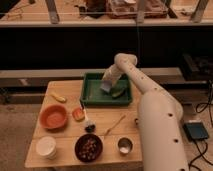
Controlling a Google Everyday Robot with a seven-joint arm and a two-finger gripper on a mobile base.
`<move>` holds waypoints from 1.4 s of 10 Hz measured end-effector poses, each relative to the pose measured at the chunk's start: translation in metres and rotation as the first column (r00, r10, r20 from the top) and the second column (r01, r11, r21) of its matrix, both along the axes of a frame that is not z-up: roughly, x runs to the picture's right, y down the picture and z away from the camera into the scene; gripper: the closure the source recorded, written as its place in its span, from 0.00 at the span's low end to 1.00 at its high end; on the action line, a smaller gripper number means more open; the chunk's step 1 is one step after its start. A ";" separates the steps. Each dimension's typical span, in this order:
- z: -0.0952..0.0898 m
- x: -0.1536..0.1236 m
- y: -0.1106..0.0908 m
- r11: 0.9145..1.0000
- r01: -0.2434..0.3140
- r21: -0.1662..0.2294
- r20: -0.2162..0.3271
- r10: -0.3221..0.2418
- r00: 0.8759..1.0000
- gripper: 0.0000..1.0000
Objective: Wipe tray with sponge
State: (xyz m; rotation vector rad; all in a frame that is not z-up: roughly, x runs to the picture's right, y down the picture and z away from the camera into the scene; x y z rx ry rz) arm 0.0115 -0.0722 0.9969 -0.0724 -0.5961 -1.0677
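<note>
The dark-green tray (92, 95) lies at the back of the wooden table. My gripper (106, 86) reaches down into the tray's middle right part from the white arm that comes in from the right. A small pale blue-grey sponge (104, 88) sits right at the gripper's tip, on or just above the tray floor. An olive-green oblong item (118, 93) lies in the tray just right of the gripper.
On the wooden table (65, 125): an orange-red bowl (53, 116), a small orange chunk (77, 114), a yellow item (58, 97), a brush (87, 122), a white cup (46, 147), a dark bowl of food (88, 147), a small metal cup (124, 145), a thin stick (114, 125).
</note>
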 end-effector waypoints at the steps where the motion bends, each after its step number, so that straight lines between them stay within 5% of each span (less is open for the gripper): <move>1: 0.007 -0.010 -0.005 1.000 -0.001 0.008 0.000 0.001 1.000 0.85; 5: 0.014 -0.057 0.003 1.000 -0.002 0.018 0.038 0.002 0.999 0.85; 8: -0.007 -0.076 0.023 0.999 0.025 0.020 0.087 -0.027 0.996 0.85; 14: -0.055 -0.027 0.051 0.997 0.080 0.024 0.121 -0.082 0.989 0.85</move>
